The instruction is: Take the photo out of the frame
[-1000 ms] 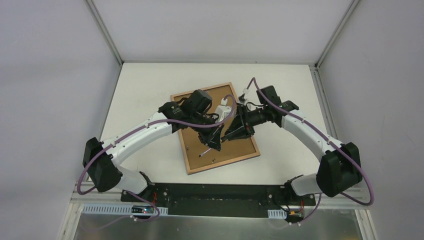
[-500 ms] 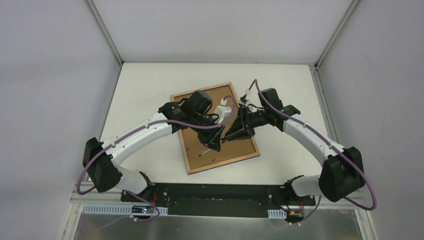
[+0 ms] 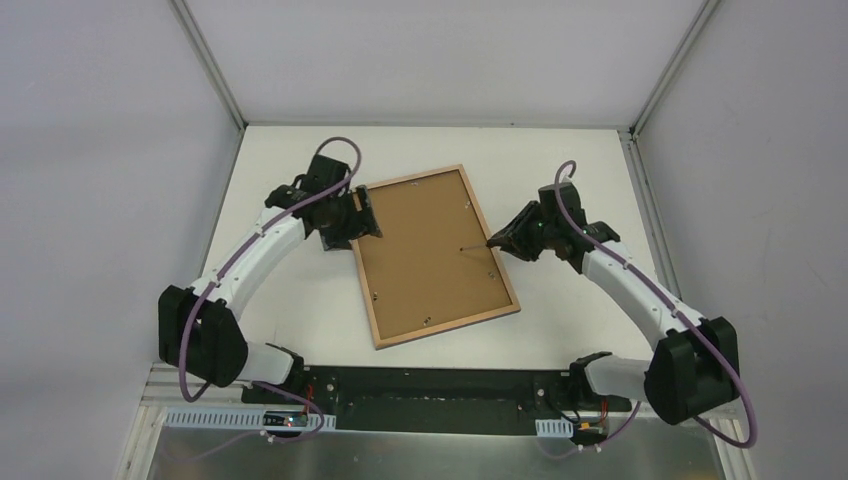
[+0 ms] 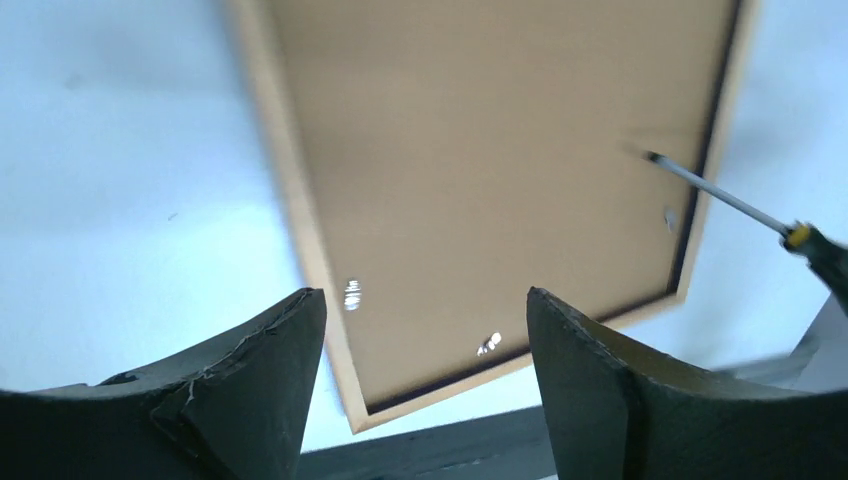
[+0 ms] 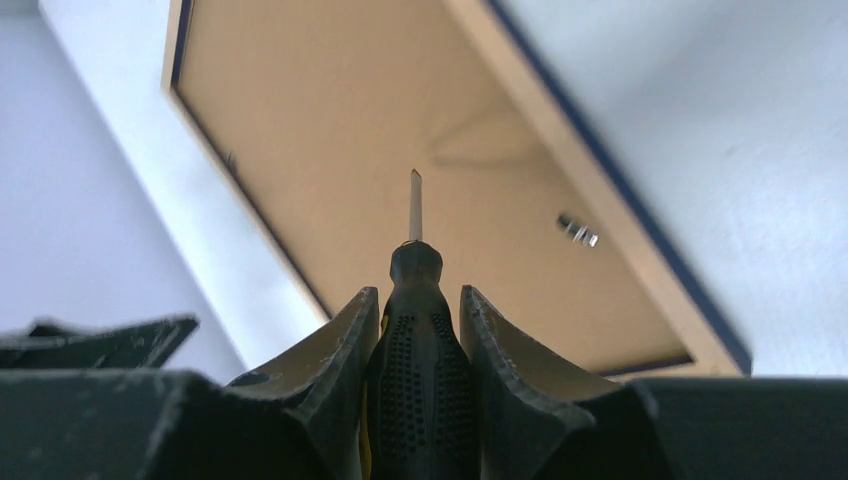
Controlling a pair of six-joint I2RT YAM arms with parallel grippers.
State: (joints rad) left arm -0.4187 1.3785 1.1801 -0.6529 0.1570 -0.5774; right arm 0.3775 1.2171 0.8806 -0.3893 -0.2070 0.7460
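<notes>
The frame [image 3: 362, 270] lies face down and askew on the white table, its brown backing board [image 3: 425, 260] up and its light wood rim around it. The photo is hidden. My left gripper [image 3: 372, 215] stands open just off the frame's upper-left edge with nothing between its fingers; in the left wrist view it [image 4: 425, 300] hangs above the frame's near corner. My right gripper [image 3: 503, 238] is shut on a black screwdriver [image 5: 415, 340]. The thin shaft [image 3: 478, 243] points left over the board near the frame's right rim [image 5: 600, 190].
Small metal tabs [image 5: 577, 231] [image 4: 352, 292] sit along the board's edges. The black base bar [image 3: 430, 385] runs along the near table edge. Grey enclosure walls close in the left, right and back sides.
Both arms have drawn apart from the middle of the frame. The left gripper went up-left and opened. The right gripper pulled back to the right with the screwdriver.
</notes>
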